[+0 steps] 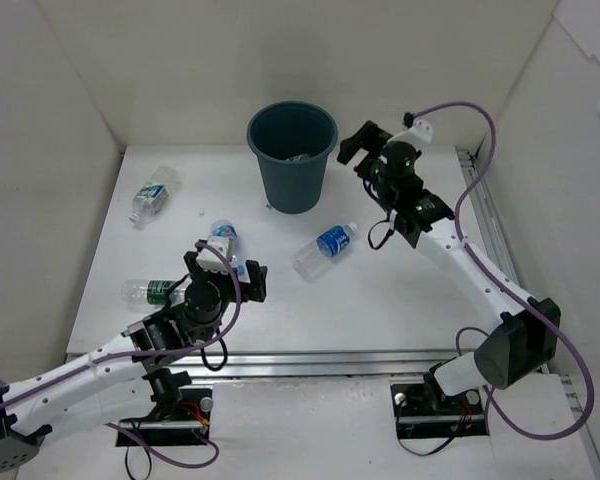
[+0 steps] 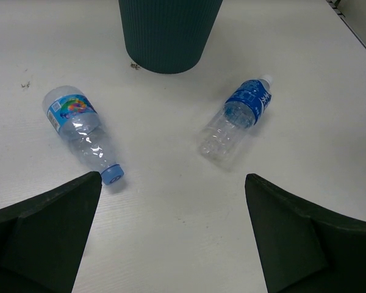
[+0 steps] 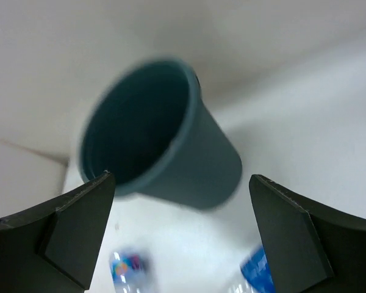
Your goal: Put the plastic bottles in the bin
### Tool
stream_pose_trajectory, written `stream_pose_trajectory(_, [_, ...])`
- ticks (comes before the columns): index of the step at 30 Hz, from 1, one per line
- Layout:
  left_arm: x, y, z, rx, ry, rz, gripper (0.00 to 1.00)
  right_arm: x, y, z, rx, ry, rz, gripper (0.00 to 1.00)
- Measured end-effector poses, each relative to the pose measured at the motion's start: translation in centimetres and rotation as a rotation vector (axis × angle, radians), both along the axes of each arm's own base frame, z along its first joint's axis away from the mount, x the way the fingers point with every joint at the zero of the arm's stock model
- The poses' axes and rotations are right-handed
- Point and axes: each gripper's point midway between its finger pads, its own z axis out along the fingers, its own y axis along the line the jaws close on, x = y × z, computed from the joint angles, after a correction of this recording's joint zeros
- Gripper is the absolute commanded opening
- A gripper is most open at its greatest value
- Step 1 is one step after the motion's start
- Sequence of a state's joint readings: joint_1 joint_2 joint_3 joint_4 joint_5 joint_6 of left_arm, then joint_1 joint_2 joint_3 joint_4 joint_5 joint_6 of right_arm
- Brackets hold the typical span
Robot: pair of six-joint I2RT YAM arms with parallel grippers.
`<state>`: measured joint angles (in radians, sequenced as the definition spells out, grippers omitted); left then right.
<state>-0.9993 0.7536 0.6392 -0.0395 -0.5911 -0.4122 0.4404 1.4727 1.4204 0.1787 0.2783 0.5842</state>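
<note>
L fingers [image 1: 226, 272] are spread wide w/ nothing between them, hanging over the desk [image 1: 400, 290] near-left of the bin [image 1: 293, 160]. R fingers [image 1: 359, 152] are also spread & empty, up beside the bin's right rim.

Where the bottles are:
- The rainbow-label bottle [image 2: 79, 125] lies near-left of the bin, cap twd me, just ahead of my L fingers.
- The blue-label bottle [image 2: 239, 116] lies near-right of the bin.
- The green-label bottle [image 1: 152, 291] lies further out, near-left of the bin.
- The far bottle [image 1: 152, 194] lies well left of the bin.
- Sth pale shows inside the bin. Prob a bottle, can't tell for sure.

Handling, my guess: thin clear plastic, looks empty, so v. light. It'll prob crinkle & cave under a hard squeeze, roll if nudged, & be a bit slick. Best hold is across the body at the label band, fingers square to the long axis, not at the cap end. The bin prob tips easily too, so no bumping.
</note>
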Motion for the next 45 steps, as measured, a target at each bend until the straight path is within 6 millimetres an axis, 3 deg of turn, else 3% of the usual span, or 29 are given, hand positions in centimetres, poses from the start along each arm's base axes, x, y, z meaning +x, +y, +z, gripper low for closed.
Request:
stream_pose_trajectory(3, [0.0, 0.0, -0.1, 0.003, 0.002, 0.000, 1.00, -2.1, 1.0, -7.1, 0.024, 0.161, 0.012, 0.89])
stream_pose_trajectory(7, [0.1, 0.0, -0.1, 0.005, 0.002, 0.004, 1.00, -4.8, 1.4, -18.5, 0.042, 0.428, -0.045, 0.88])
stream_pose_trajectory(10, [0.1, 0.1, -0.1, 0.006, 0.001, 0.008, 1.00, -7.0, 0.6, -22.8, 0.063, 0.550, -0.108, 0.87])
stream_pose_trajectory(15, [0.2, -0.1, -0.5, 0.018, 0.009, 0.008, 1.00, -7.7, 0.4, -23.9, 0.172, 0.578, -0.191, 0.87])
stream_pose_trajectory(21, [0.1, 0.0, -0.3, 0.014, 0.006, 0.008, 1.00, -7.1, 1.2, -24.8, 0.247, 0.606, -0.232, 0.87])
stream_pose_trajectory(28, [0.1, 0.2, -0.1, 0.011, -0.003, 0.011, 1.00, -6.1, 2.1, -28.4, 0.237, 0.680, -0.273, 0.87])
stream_pose_trajectory(36, [0.1, 0.2, 0.0, 0.009, -0.004, 0.011, 1.00, -4.6, 3.0, -29.9, 0.239, 0.708, -0.280, 0.86])
stream_pose_trajectory(45, [0.1, 0.4, 0.1, 0.007, -0.008, 0.017, 1.00, -4.3, 3.0, -32.0, 0.222, 0.745, -0.291, 0.82])
